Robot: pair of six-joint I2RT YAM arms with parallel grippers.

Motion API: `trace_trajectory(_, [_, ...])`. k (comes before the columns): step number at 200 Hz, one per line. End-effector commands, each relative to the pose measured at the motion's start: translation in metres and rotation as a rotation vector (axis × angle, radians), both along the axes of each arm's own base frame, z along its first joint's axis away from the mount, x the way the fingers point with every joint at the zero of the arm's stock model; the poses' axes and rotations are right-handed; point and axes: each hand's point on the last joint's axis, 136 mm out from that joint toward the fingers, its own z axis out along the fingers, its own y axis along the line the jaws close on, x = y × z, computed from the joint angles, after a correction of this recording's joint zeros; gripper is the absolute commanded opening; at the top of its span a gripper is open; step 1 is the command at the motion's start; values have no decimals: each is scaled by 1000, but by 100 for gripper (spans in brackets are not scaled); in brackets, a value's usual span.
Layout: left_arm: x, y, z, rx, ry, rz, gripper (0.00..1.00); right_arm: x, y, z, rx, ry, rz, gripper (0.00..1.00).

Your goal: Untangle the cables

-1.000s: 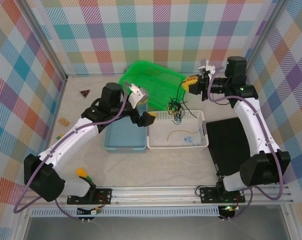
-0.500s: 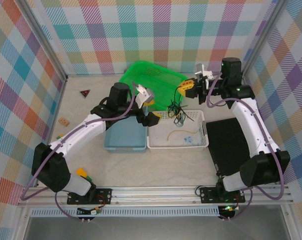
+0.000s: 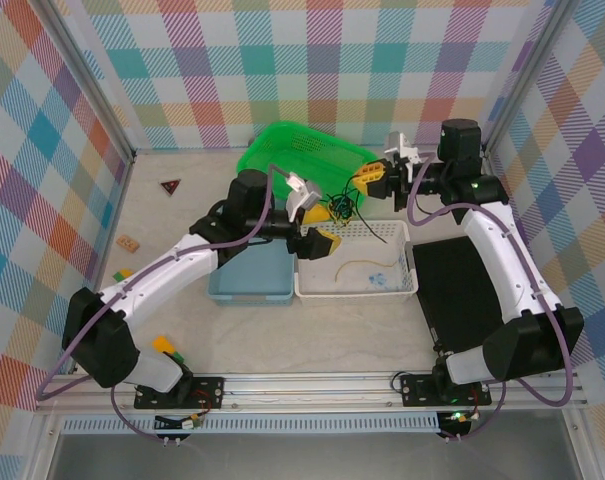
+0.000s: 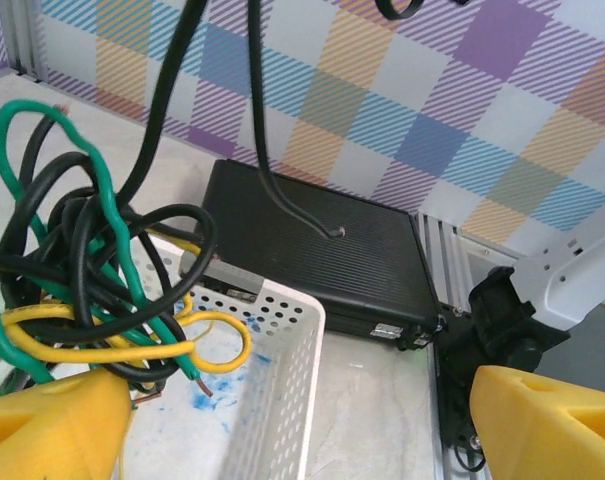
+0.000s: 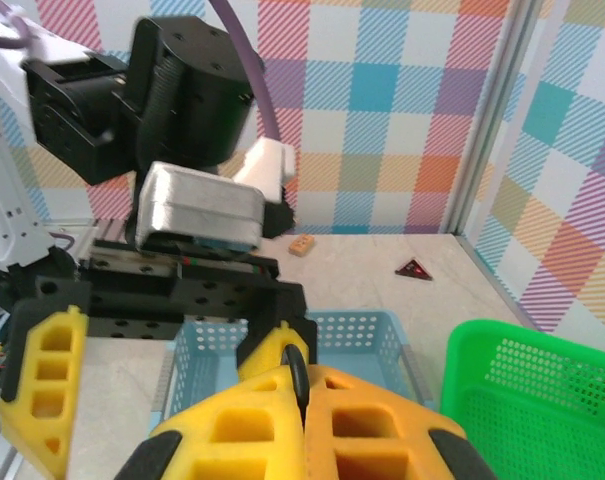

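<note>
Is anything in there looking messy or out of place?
Yes: a knot of black, green and yellow cables dangles over the white basket, hung from the right gripper. One loose yellow wire lies apart in that basket.

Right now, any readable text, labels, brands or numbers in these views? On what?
No text can be read as it stands.
black box: small label on its front edge, too small to read.
dark triangular piece: red outline like a sign, no legible characters.
cables: no print visible on the jackets.
</note>
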Motion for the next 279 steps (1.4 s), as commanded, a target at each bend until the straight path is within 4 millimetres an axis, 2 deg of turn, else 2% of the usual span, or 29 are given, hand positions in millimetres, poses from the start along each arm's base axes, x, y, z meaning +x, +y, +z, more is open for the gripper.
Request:
trace_trajectory(1, [-8, 4, 19, -52, -1, 6, 87, 0, 2, 7, 5, -36, -11, 0])
trace_trajectory(19, [-1, 5, 19, -63, 67, 60, 84, 1, 2, 10, 15, -35, -12, 0])
trace_trajectory(33, [21, 8, 18, -82, 185, 212, 70, 1, 3, 10, 20, -31, -12, 0])
trace_trajectory(45, [26, 7, 20, -99, 258, 258, 63, 1, 4, 8, 17, -38, -22, 0])
trace_trajectory(73, [25, 7, 19, -80, 330, 363, 68, 2, 6, 3, 12, -47, -50, 0])
trace_trajectory(117, [22, 20, 5, -8, 543, 496, 72, 10, 5, 3, 9, -40, -96, 0])
trace_trajectory(122, [18, 23, -3, 18, 578, 508, 71, 11, 5, 4, 10, -40, -97, 0])
trace_trajectory(158, [14, 41, -7, -20, 597, 626, 72, 16, 7, 8, 28, -22, -111, 0])
trace_trajectory(161, [16, 40, -2, -52, 589, 630, 71, 16, 7, 8, 29, -20, -110, 0])
trace_trajectory(186, [12, 30, 0, -107, 661, 596, 70, 17, 10, 8, 33, -6, -107, 0])
trace_trajectory(232, [1, 5, -10, -107, 685, 523, 71, 18, 15, 6, 33, 5, -103, 0])
trace_trajectory(257, [6, 6, -18, -99, 690, 567, 65, 16, 17, 8, 37, 5, -94, 0])
trace_trajectory(279, [10, 7, -17, -120, 678, 588, 59, 15, 20, 9, 41, 9, -89, 0])
